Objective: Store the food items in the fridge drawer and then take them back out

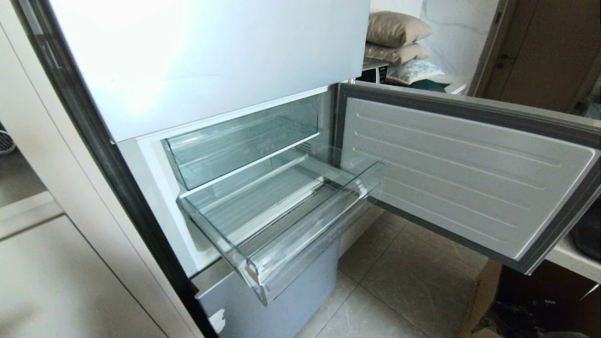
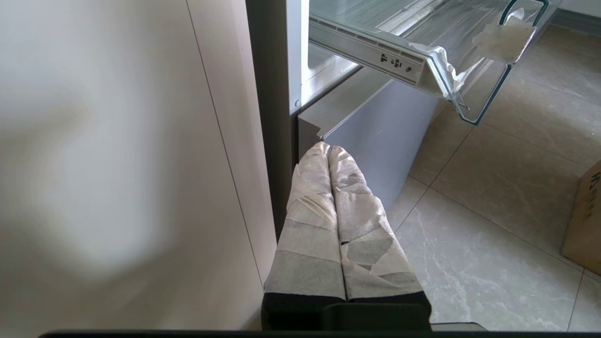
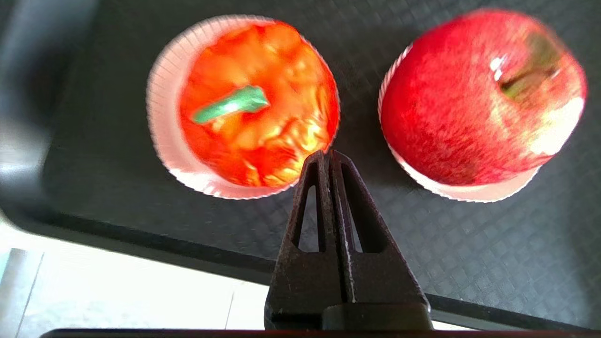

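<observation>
Your right gripper [image 3: 328, 157] is hovering clenched and empty over the black tray [image 3: 469, 263] holding the orange food [image 3: 258, 101] and red apple [image 3: 474, 98], needing to open, while the fridge drawer [image 1: 281, 220] is waiting pulled out.

The fridge drawer [image 1: 281, 220] is clear glossy plastic with a ribbed floor. The open fridge door [image 1: 465, 169], at the right of the head view, has a matt ribbed lining. The floor tiles [image 2: 493, 211] shine, marbled. The orange fruit [image 3: 256, 101] and red apple [image 3: 474, 94] look glossy, each in pleated paper cups [image 3: 162, 122] on a black textured tray [image 3: 469, 253]. Pale matt tape wraps the left gripper [image 2: 328, 149].
</observation>
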Motion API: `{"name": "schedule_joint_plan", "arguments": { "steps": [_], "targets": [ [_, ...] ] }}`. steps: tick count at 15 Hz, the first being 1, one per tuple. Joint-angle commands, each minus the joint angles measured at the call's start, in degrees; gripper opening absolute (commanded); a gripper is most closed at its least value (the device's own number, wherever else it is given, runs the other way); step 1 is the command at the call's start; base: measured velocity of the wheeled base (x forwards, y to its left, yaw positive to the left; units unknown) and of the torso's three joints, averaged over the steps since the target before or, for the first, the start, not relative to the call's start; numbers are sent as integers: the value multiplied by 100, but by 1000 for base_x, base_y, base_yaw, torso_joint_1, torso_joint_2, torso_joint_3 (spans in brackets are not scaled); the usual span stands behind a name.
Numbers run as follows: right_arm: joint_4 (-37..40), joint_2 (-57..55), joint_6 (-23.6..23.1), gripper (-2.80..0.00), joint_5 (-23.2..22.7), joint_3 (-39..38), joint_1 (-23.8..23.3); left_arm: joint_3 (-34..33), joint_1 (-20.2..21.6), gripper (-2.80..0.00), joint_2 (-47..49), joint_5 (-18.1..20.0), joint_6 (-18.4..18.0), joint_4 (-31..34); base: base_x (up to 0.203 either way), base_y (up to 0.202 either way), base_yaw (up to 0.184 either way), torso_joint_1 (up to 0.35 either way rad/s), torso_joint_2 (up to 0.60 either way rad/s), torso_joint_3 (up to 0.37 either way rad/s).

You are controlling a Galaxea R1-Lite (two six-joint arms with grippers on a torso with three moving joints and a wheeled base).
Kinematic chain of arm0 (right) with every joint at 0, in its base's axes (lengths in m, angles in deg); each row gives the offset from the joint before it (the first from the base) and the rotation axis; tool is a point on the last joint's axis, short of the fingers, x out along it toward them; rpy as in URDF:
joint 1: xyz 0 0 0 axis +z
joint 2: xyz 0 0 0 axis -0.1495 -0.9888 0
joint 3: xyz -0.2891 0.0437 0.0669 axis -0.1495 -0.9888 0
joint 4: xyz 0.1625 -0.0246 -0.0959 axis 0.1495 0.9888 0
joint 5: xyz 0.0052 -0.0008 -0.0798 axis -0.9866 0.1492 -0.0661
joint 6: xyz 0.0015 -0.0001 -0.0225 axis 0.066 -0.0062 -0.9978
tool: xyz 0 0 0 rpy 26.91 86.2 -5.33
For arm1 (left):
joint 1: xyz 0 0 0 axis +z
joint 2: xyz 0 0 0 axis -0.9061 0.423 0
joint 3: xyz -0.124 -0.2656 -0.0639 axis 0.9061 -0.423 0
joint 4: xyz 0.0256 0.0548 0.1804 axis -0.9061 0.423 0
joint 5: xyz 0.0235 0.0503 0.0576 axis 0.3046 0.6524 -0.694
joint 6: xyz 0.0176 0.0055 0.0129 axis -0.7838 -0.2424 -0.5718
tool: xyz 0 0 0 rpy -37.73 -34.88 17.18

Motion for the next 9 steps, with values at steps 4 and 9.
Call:
{"name": "schedule_joint_plan", "arguments": {
  "steps": [4, 9],
  "targets": [
    [3, -57, 37, -280, -82, -11, 12, -1, 0, -280, 0, -2, 4, 3, 0, 0, 0, 0, 0, 0],
    [282, 1430, 532, -280, -242, -607, -107, -1, 0, -280, 0, -2, 4, 3, 0, 0, 0, 0, 0, 0]
  ]
}}
